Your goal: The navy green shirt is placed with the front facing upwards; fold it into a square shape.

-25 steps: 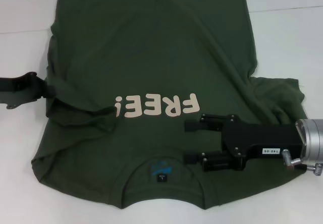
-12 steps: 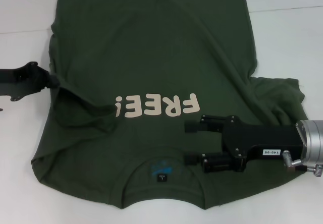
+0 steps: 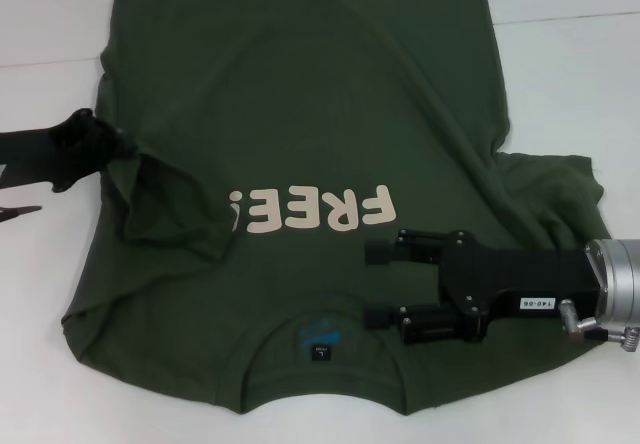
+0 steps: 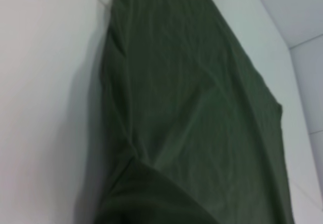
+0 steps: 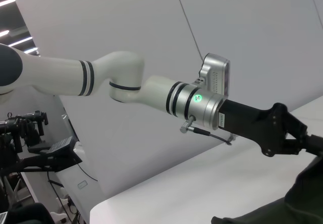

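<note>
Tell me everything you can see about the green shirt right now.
The navy green shirt is dark olive, soft cotton-looking fabric, lying front up on the white table, collar nearest the robot, cream "FREE!" lettering on the chest. The left claw pinches its left sleeve, lifted and folding inward. The right claw sits open over the chest.

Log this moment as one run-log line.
left gripper: shut on navy green shirt sleeve, lifted | right gripper: open over chest | fold: not yet square

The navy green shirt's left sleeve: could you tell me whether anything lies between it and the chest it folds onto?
Nothing visible does. The left gripper holds the navy green shirt at its sleeve; the right gripper hovers open nearer the collar.
</note>
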Action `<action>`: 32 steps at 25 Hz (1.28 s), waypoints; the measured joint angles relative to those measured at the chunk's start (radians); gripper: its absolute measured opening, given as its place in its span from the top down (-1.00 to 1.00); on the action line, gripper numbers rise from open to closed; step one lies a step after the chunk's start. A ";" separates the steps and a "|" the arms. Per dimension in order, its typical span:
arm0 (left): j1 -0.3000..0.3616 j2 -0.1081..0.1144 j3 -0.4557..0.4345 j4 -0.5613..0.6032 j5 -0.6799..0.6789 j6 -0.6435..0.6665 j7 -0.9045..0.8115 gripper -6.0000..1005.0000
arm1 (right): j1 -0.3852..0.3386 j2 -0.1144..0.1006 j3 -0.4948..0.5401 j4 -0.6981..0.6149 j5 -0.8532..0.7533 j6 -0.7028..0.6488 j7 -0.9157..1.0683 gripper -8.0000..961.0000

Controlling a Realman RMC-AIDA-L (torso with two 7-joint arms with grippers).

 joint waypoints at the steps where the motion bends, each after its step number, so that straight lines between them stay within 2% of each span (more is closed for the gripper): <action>1: 0.000 -0.002 -0.001 -0.002 -0.010 -0.007 0.003 0.93 | 0.000 0.000 0.000 0.000 0.000 0.000 0.000 -0.83; 10: 0.004 -0.024 -0.007 -0.012 -0.079 -0.057 0.023 0.93 | -0.006 0.001 -0.002 0.004 0.000 0.004 0.000 -0.83; 11: -0.002 -0.035 -0.010 -0.025 -0.085 -0.076 0.032 0.93 | -0.006 0.001 -0.002 0.004 0.000 0.004 0.000 -0.83; 25: -0.020 -0.076 -0.011 -0.054 -0.135 -0.140 0.071 0.93 | -0.009 0.002 -0.002 0.004 -0.001 0.006 0.000 -0.83; 32: -0.023 -0.083 -0.010 -0.062 -0.171 -0.170 0.080 0.92 | -0.009 0.002 -0.003 0.004 -0.001 0.006 0.000 -0.83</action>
